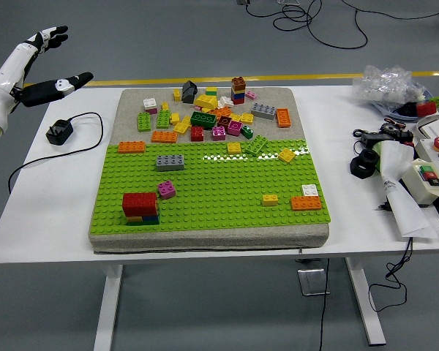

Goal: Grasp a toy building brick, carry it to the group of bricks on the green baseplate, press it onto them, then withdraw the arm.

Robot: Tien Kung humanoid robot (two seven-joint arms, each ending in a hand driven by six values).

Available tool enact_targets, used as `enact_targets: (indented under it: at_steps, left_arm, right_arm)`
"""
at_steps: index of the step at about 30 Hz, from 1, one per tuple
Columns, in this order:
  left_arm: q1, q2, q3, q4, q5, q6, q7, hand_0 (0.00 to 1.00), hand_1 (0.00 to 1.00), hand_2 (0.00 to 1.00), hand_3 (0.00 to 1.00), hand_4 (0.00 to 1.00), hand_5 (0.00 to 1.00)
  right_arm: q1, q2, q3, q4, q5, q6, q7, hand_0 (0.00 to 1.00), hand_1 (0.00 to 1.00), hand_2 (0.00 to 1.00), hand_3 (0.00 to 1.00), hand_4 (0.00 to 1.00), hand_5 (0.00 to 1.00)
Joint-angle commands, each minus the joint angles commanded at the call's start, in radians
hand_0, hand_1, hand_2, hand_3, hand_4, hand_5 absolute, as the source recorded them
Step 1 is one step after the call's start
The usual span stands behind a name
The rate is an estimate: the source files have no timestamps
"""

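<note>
While the left hand hung at the upper left of the frame, above the table's far left corner, its fingers were spread and held nothing. No right hand was in view, so the left was the only one placed to act.

The baseplate lay at centre frame, down and to the right of the hand and well apart from it. The brick stack, red on top with yellow, blue and green under it, stood near the plate's lower left corner, its long axis running left to right. A magenta brick sat just beside it, to the upper right; whether they touched could not be told.

The loose pile lay on the grey mat at the upper middle, right of the hand and nearer to it than the stack was.

This scene would fit equally a hand poised ahead of a reach and one drawn clear after pressing a brick home.
</note>
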Motion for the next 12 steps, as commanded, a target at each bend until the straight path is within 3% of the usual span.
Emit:
enact_targets:
  at_steps: [12]
  left_arm:
    - [0.002, 0.0, -0.007, -0.003, 0.009, 0.006, 0.002, 0.998, 0.928, 0.926, 0.924, 0.93, 0.505]
  right_arm:
    - [0.004, 0.003, -0.001, 0.0, -0.002, 0.0, 0.0, 0.765, 0.706, 0.752, 0.717, 0.956, 0.691]
